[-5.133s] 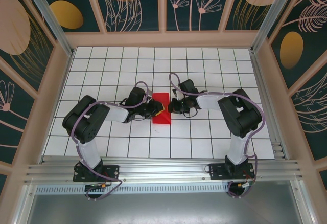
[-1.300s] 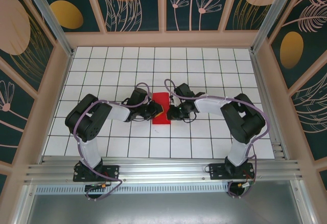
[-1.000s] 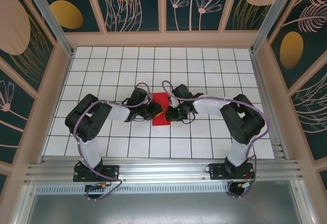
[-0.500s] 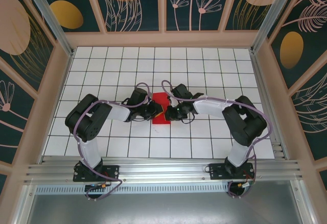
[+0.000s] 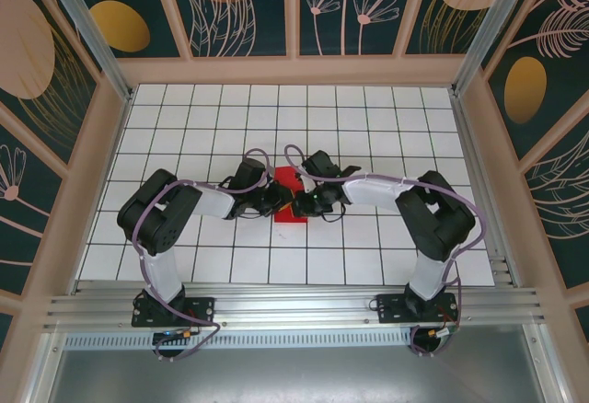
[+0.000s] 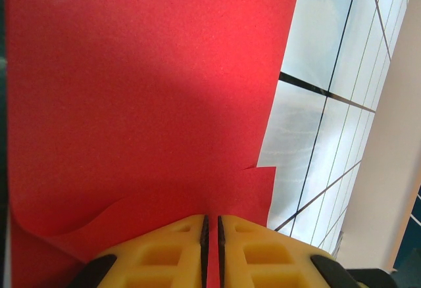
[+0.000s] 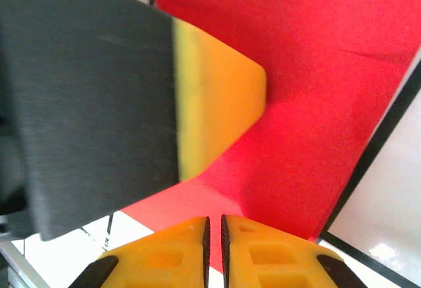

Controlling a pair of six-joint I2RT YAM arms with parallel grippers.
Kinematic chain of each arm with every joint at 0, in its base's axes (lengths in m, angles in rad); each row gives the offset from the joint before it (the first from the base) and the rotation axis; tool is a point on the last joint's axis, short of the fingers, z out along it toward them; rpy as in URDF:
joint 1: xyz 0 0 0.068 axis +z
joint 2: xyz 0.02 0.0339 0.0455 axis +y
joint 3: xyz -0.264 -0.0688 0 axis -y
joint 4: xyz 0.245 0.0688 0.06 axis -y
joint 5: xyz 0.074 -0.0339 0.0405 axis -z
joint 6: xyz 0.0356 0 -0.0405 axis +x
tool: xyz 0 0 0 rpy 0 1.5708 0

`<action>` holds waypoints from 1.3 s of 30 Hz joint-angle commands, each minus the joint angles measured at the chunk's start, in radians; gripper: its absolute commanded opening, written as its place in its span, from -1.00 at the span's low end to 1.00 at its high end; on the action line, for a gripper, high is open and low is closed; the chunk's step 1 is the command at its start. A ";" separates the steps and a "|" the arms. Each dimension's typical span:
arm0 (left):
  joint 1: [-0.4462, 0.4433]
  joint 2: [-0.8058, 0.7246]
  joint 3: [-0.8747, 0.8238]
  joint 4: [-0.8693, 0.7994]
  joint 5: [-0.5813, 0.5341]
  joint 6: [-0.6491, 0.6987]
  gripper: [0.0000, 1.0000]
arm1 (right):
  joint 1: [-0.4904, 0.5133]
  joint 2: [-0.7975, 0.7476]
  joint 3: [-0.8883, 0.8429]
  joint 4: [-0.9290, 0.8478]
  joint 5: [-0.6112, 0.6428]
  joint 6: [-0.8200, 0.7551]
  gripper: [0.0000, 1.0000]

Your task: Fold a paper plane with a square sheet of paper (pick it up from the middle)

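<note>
Red sheet (image 6: 131, 104) pinched by left gripper (image 6: 211, 225), right gripper (image 7: 214, 227) over it, holding nothing.

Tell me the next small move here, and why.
Probably slide the right gripper, jaws shut, along the square sheet of paper to press the crease. The left gripper looks shut on a layered edge of the sheet, pinning it. In the top view both grippers meet over it, so the fold seems formed but not yet flattened.
</note>
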 commanded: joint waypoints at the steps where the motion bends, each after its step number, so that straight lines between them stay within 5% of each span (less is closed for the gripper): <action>1: -0.003 0.023 0.000 -0.078 -0.063 0.016 -0.69 | 0.005 0.024 0.021 -0.051 0.023 -0.027 -0.69; 39: -0.002 0.028 -0.007 -0.087 -0.077 0.022 -0.69 | -0.017 0.009 -0.092 -0.039 -0.030 -0.036 -0.70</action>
